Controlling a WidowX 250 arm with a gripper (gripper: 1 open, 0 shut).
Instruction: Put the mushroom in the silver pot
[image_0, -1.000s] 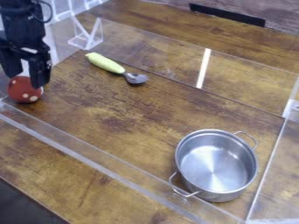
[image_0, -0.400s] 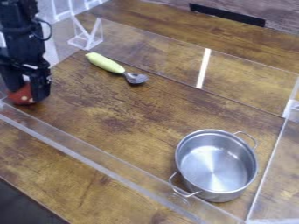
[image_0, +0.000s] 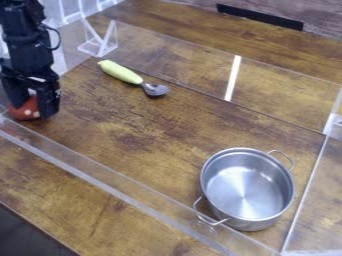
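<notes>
Pincer (image_0: 28, 103) stood wide open, pointing down astride the mushroom (image_0: 26, 105) at the counter's (image_0: 174, 120) left edge, so I judged it set to grasp, the silver pot (image_0: 247, 187) empty well apart at lower right.

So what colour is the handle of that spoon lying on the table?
Yellow-green. The spoon's handle shows clearly in the camera view, and its bowl is silver.

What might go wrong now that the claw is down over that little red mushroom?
The open gripper straddles the mushroom near the table's left edge; closing off-centre might squirt the small rounded cap sideways. The silver pot sits far across the table, so a weak grip could drop the mushroom on the way.
</notes>
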